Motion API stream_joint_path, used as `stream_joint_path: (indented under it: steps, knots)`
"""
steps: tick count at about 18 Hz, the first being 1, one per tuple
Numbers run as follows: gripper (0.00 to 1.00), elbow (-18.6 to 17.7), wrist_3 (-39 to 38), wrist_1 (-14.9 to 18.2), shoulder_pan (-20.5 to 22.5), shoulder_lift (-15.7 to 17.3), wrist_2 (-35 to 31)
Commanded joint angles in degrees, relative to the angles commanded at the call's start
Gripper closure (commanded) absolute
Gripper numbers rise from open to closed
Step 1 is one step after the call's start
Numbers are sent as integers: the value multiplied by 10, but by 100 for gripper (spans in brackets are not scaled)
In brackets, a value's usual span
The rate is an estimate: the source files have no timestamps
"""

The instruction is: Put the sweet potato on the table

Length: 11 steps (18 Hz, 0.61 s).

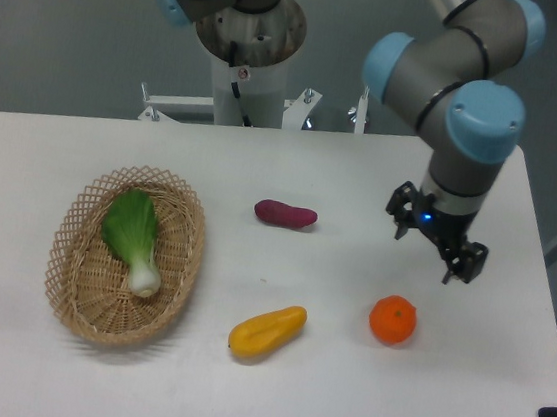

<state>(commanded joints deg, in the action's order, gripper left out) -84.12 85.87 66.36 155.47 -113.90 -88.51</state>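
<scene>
Already the sweet potato lies on the table, right of the basket. Far to its right the gripper hangs with jaws apart, holding nothing. A careless sweep low could knock the orange rolling.

arm: grey tubular links, light-blue joint caps | base: grey cylindrical column, small red-and-white sticker on its front | wrist: silver ring above black flange, blue light lit | gripper: black, two short fingers
</scene>
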Motion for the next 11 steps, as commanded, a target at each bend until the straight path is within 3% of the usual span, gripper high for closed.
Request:
stream_joint_path:
  steps: [3, 11]
  knots:
    - [0, 16, 1, 1, 5, -12, 0]
    - [0, 17, 17, 0, 18, -16, 2]
